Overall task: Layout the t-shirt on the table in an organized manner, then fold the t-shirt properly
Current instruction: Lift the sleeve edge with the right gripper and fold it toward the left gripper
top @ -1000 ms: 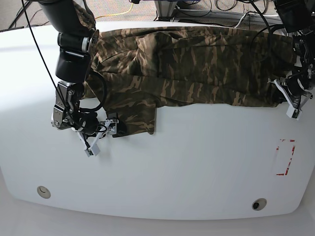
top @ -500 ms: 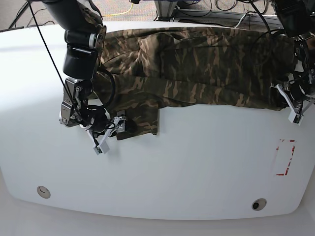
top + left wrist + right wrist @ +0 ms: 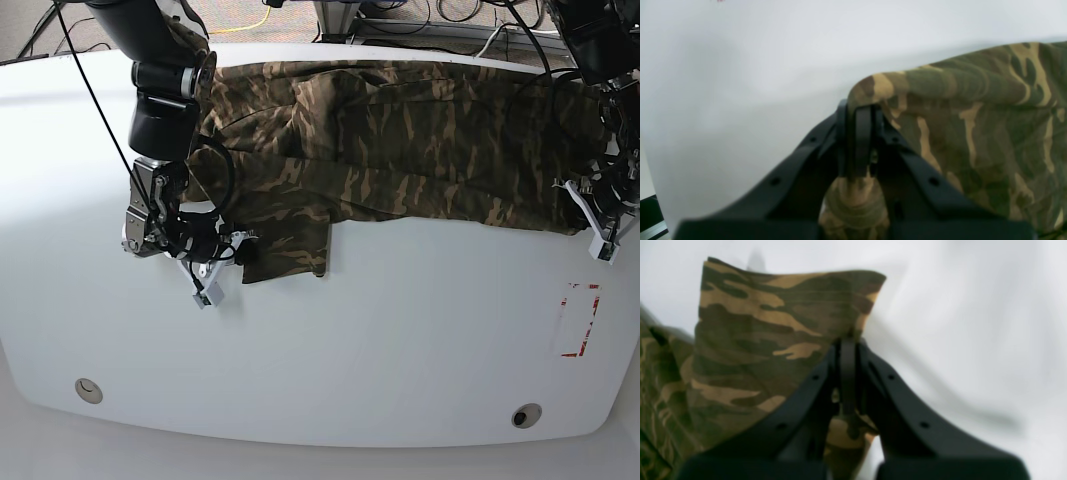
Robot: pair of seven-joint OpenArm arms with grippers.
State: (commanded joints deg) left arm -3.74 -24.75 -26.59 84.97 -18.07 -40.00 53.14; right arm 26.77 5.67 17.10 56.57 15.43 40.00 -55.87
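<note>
The camouflage t-shirt (image 3: 400,140) lies spread across the far half of the white table (image 3: 400,330), its near edge roughly straight, with one short sleeve (image 3: 290,245) hanging nearer at the left. My right gripper (image 3: 238,262) is shut on the sleeve's corner, seen in the right wrist view (image 3: 848,373) with cloth (image 3: 773,340) pinched between the jaws. My left gripper (image 3: 585,212) is shut on the shirt's right lower corner; the left wrist view (image 3: 858,143) shows cloth (image 3: 973,126) folded over the closed jaws.
A red-outlined tape rectangle (image 3: 580,320) lies near the right edge. Two round grommet holes (image 3: 88,390) (image 3: 525,415) sit near the front edge. Cables and equipment lie on the floor beyond the table's far edge.
Both grippers stay shut on the shirt. The right gripper has drawn the sleeve rightward and slightly nearer; the left gripper has shifted a little nearer, pulling the near edge taut.
</note>
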